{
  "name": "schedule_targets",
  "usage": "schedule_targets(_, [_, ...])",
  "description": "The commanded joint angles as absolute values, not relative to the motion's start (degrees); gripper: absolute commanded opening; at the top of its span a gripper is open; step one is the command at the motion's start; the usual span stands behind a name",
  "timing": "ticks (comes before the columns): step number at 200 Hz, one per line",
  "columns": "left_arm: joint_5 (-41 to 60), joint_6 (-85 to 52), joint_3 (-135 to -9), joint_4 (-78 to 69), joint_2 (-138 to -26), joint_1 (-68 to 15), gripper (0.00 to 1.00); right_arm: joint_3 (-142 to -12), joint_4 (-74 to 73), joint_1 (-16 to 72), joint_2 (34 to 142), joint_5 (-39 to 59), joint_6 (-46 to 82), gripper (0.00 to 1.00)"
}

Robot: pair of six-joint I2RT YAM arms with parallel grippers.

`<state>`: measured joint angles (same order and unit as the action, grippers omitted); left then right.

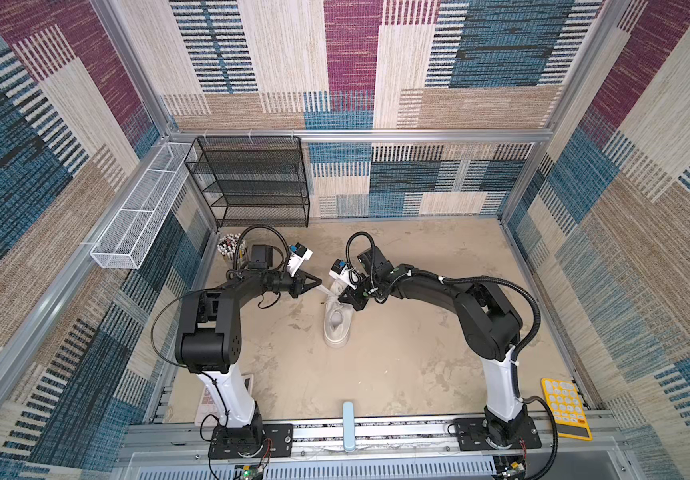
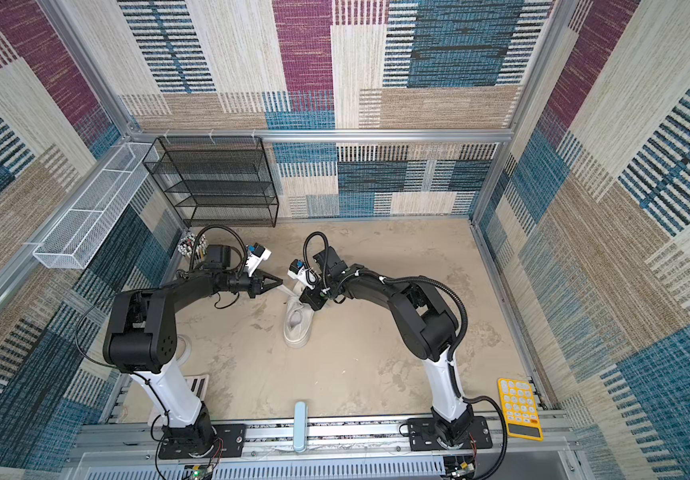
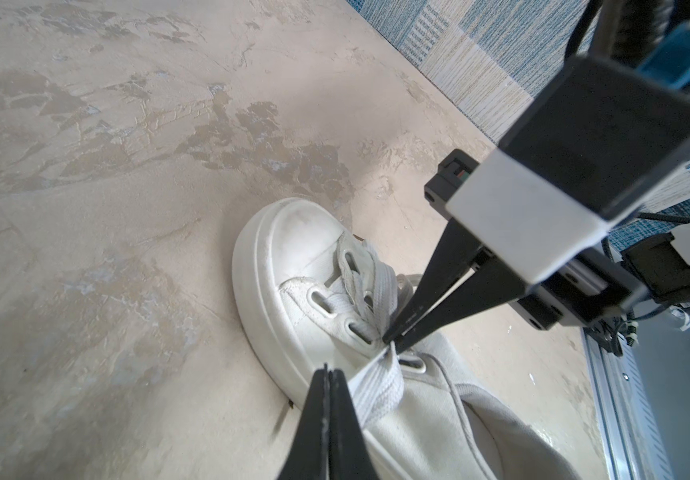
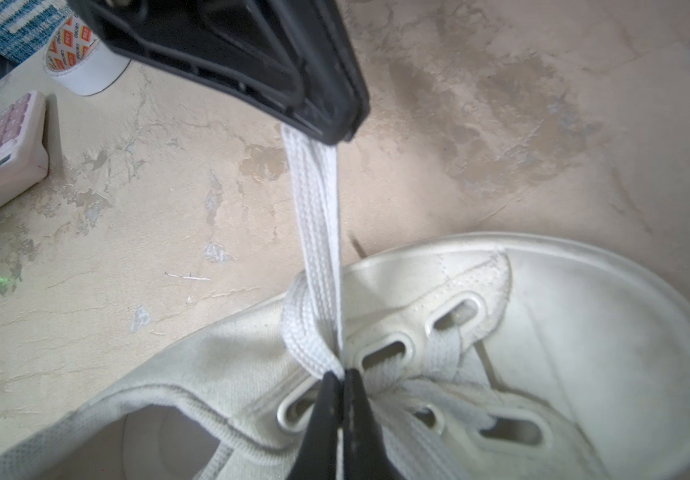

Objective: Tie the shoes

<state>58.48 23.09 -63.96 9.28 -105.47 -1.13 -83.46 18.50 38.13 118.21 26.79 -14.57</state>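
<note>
We see a white sneaker [image 1: 335,338] with a greyish inside. Its flat laces [image 4: 317,216] are off-white with a fine ribbed weave. The table [image 1: 397,374] is beige, mottled with darker brown patches. The walls [image 1: 351,62] carry a patchwork of blue, magenta, cream and tan blocks, many of them striped. At the far left we find a black mesh rack [image 1: 252,183], and on the left wall a white mesh basket [image 1: 140,216]. The calculator [image 1: 565,409] at the near right is yellow with pale keys. The left gripper [image 3: 327,374] and the right gripper [image 4: 338,376] are both black.
</note>
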Motion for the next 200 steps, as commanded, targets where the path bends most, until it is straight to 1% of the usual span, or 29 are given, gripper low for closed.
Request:
schedule_targets(1, [57.8, 24.7, -65.1, 5.3, -104.8, -0.5, 0.0, -83.4, 27.9, 38.0, 117.8, 24.7, -13.3, 0.12])
schedule_targets(26, [57.7, 30.4, -65.7, 10.3, -104.2, -1.9, 0.0, -85.6, 26.6, 38.0, 116.0, 27.7, -11.5, 0.24])
schedule_targets(39, [57.8, 30.3, -66.6, 11.5, -104.8, -2.1, 0.0, -86.7, 26.9, 38.1, 115.7, 26.9, -11.0, 0.3])
schedule_targets(46, [57.9, 30.4, -67.3, 12.4, -105.2, -2.1, 0.0, -87.0, 27.3, 37.9, 115.6, 26.1, -11.2, 0.31])
schedule_targets(56, [57.8, 30.4, -68.6, 13.8, -106.0, -2.1, 0.0, -86.8, 27.9, 37.8, 115.3, 24.8, -11.2, 0.33])
schedule_targets(83, [57.8, 31.4, -71.3, 17.1, -107.3, -2.2, 0.0, -83.6, 27.0, 36.2, 112.4, 25.9, -10.0, 0.35])
schedule_targets(112, [57.7, 31.9, -71.5, 17.6, -107.2, -2.2, 0.0, -79.0, 24.9, 35.6, 109.4, 26.0, -8.8, 0.37])
schedule_targets(128, [57.7, 32.4, -71.2, 17.5, -106.9, -2.1, 0.0, -76.0, 22.8, 35.4, 108.2, 27.6, -8.7, 0.38])
schedule_targets(147, [57.5, 32.4, -71.2, 17.5, -106.8, -2.1, 0.0, -74.8, 21.8, 35.4, 108.6, 28.7, -8.9, 0.38])
schedule_targets(200, [57.6, 32.4, -71.5, 18.1, -106.8, -2.0, 0.0, -77.1, 21.6, 35.4, 112.9, 24.9, -10.2, 0.38])
